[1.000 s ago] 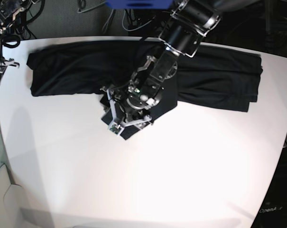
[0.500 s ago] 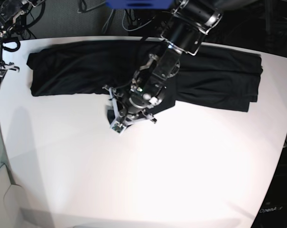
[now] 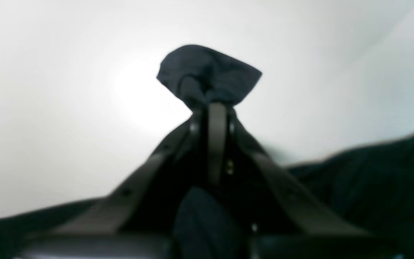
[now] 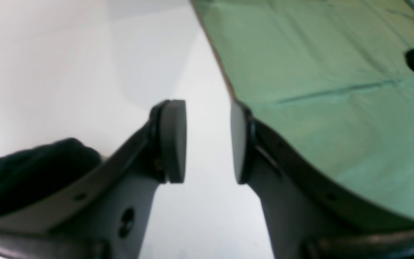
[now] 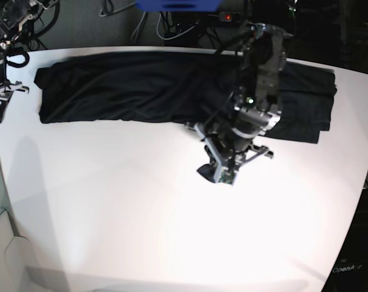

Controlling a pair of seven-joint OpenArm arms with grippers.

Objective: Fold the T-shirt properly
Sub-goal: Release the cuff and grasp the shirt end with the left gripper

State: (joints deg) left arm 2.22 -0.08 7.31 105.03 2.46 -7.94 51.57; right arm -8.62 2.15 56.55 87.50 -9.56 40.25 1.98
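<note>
The T-shirt (image 5: pixel 123 85) lies stretched across the upper part of the white surface (image 5: pixel 111 213) in the base view. The left end effector (image 3: pixel 212 108), closed tight, pinches a small bunch of its dark fabric near frame centre. The right end effector (image 4: pixel 207 140), at the upper left edge, stands partly open and holds nothing.

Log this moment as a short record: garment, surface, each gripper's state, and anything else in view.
garment: dark T-shirt spread in a long band along the table's far side
surface: white table
left gripper: shut on a bunched bit of the T-shirt, lifted off the table
right gripper: open, fingers apart, holding nothing, at the table edge
other: green sheet beyond the table edge
</note>
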